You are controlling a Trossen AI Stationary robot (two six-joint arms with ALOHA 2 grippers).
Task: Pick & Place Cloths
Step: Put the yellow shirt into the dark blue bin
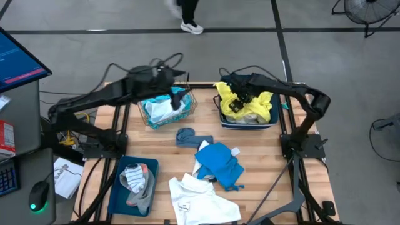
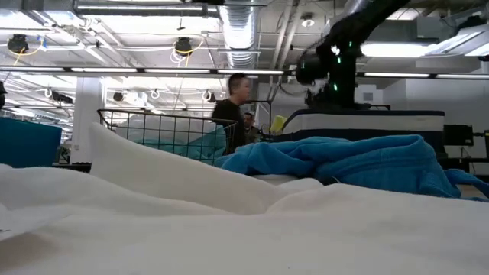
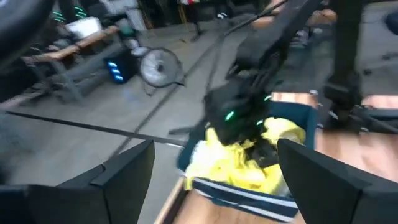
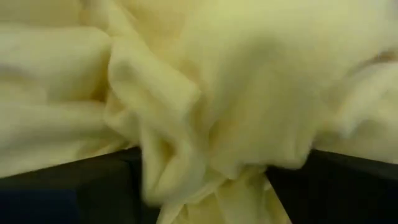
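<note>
The right tool (image 1: 238, 102) was down in the far-right bin (image 1: 270, 123), its fingers either side of a bunch of yellow cloth (image 4: 205, 112), not yet gripping it. The left tool (image 1: 178, 95) hung open above the wire basket (image 1: 189, 111) holding a teal cloth (image 1: 164, 106). Blue (image 1: 220, 164) and white (image 1: 199, 199) cloths lay on the tabletop (image 1: 262, 156). Judging by this, the yellow cloth was at pickup; next would be a grip and a clean lift.
</note>
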